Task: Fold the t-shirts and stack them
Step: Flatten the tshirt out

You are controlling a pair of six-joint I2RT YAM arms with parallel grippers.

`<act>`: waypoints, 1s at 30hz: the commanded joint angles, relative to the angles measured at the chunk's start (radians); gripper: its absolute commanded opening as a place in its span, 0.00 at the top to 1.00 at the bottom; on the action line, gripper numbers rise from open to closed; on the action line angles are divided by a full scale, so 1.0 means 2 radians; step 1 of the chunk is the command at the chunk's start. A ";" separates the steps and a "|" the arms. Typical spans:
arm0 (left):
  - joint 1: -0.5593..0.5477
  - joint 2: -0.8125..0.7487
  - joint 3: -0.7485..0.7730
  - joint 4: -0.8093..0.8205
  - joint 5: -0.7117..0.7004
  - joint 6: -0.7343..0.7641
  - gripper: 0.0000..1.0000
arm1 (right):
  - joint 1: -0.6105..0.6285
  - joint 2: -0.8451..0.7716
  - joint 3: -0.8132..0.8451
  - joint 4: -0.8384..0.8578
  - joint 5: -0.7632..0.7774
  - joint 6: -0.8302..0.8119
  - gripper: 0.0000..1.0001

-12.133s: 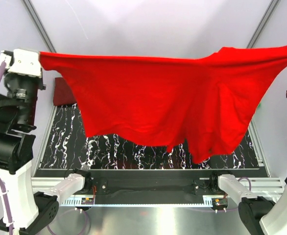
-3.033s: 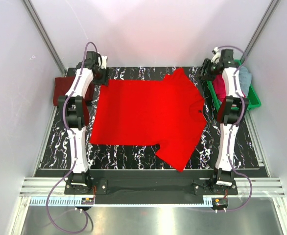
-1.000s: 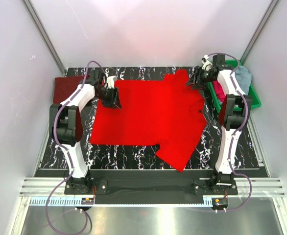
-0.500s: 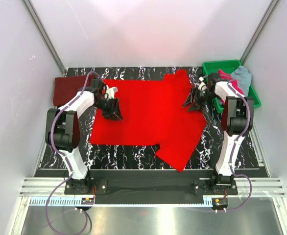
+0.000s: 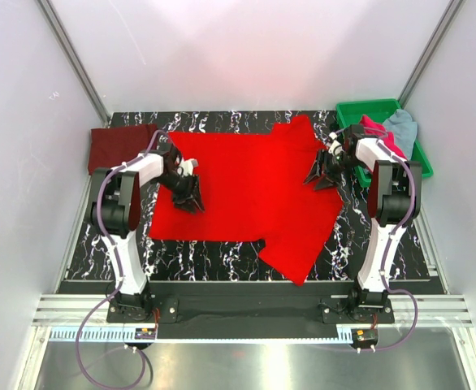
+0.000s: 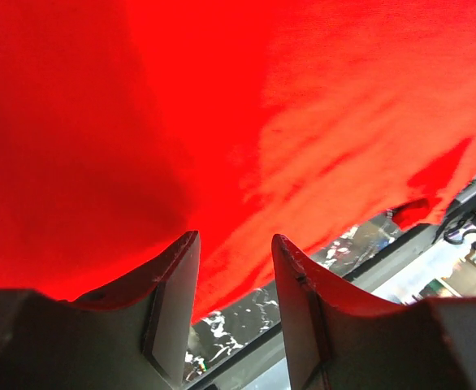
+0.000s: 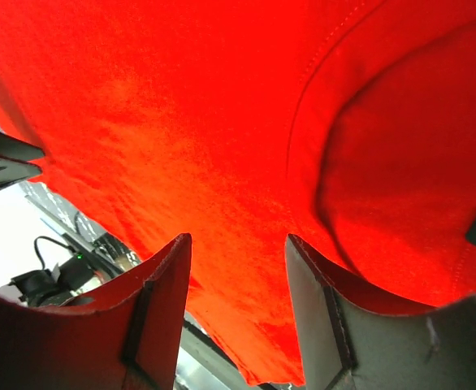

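Black marbled tabletop (image 5: 197,256) carries the red t-shirt (image 5: 246,179) spread flat, fold not yet begun; my left gripper (image 6: 235,238) and right gripper (image 7: 238,238) hover over it, jaws parted and empty, so next each should pinch an edge.

Matt red cloth t-shirt (image 5: 254,187), glossy black marbled table (image 5: 209,252), green plastic tray (image 5: 368,105)

You see the bright red t-shirt (image 5: 254,191), earlier stretched in the air, now lying flat on the table (image 5: 222,256), with the left gripper (image 5: 191,199) and right gripper (image 5: 317,178) drawn inward from its far corners.
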 commanded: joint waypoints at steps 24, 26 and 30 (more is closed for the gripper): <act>0.005 -0.010 -0.009 -0.044 -0.053 0.031 0.53 | 0.003 -0.004 -0.046 -0.027 0.090 -0.009 0.41; 0.005 -0.013 -0.010 -0.044 -0.053 0.030 0.53 | 0.003 -0.013 -0.055 -0.028 0.086 -0.009 0.41; 0.005 -0.025 -0.021 -0.038 -0.053 0.024 0.53 | 0.004 -0.021 -0.071 -0.032 0.084 -0.013 0.41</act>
